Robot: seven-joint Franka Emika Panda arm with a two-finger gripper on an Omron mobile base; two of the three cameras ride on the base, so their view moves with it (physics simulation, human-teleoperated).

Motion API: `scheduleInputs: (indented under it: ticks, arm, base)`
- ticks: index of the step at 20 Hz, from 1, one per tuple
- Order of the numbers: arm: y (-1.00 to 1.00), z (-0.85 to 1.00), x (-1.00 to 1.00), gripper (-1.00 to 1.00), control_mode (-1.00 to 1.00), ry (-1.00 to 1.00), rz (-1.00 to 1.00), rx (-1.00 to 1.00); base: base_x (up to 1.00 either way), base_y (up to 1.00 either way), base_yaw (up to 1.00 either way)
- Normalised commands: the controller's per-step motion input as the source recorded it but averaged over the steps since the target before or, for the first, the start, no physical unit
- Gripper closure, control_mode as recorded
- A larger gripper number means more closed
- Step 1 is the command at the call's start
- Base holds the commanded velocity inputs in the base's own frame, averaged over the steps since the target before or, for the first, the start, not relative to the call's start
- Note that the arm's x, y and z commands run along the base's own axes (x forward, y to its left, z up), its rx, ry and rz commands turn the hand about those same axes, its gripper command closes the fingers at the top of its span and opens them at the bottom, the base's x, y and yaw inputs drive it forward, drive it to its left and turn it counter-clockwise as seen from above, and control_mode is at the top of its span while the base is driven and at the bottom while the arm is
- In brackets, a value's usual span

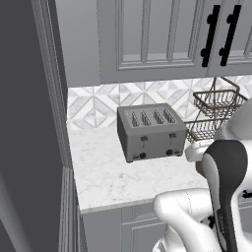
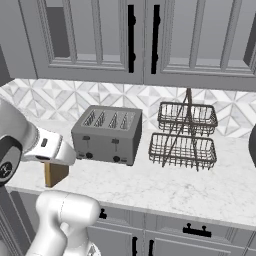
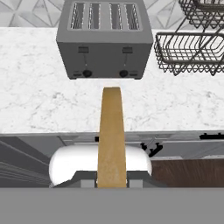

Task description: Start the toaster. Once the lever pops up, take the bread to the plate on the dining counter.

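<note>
Bread (image 3: 111, 135) was already out of the toaster (image 3: 105, 38) and clamped edge-on between your fingers (image 3: 111, 177), so you were, as I judged it, on the carry step. It hung before the kitchen counter (image 3: 39, 100), well apart from the toaster's empty slots. Your next move called for turning away to find the plate on the dining counter.

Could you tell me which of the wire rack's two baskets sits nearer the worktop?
The lower basket of the two-tier rack, right of the toaster; the other basket hangs above it.
</note>
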Motion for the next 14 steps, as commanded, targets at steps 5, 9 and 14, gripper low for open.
scheduleInputs:
  ticks: [5,9,14]
  arm:
    - [0.0,0.58,-0.1,1.0,-1.0,0.0,0.0,0.0]
    - [0.0,0.21,-0.15,1.0,-1.0,0.0,0.0,0.0]
    - [0.0,0.0,0.0,1.0,-1.0,0.0,0.0,0.01]
  base:
    - [0.0,0.0,0.0]
    - [0.0,0.0,0.0]
    - [0.0,0.0,0.0]
